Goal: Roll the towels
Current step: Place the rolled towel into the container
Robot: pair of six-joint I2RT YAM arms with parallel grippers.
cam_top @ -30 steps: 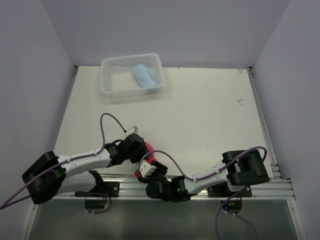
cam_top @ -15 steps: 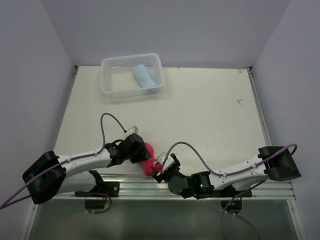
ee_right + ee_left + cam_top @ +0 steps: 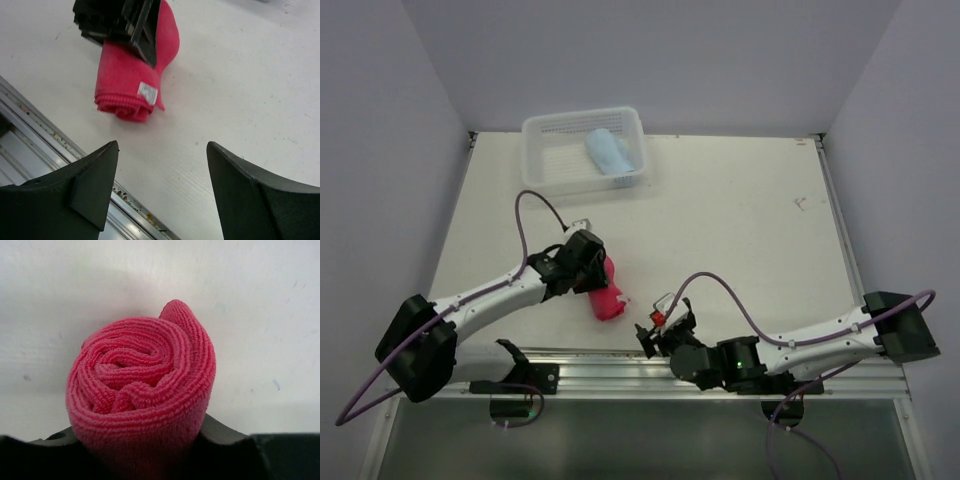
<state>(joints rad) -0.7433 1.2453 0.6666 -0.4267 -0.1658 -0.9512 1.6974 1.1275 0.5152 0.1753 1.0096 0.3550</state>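
Item 1: pink-red towel [image 3: 607,300], rolled into a tight spiral with a white label on its outer wrap. It sits near the near edge of the counter [image 3: 740,230], left of the middle. The left fingers [image 3: 225,442] clamp the roll from both sides.

Item 2: light blue towel [image 3: 610,153], bundled inside the clear basket [image 3: 582,117] at the counter's far edge, left of the middle.

Item 3: right fingers [image 3: 92,185], spread wide and holding nothing, by the near edge just beside the free end of the pink-red towel.

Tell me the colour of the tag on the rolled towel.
White tag on the pinkish-red towel; clearest in the right wrist view.
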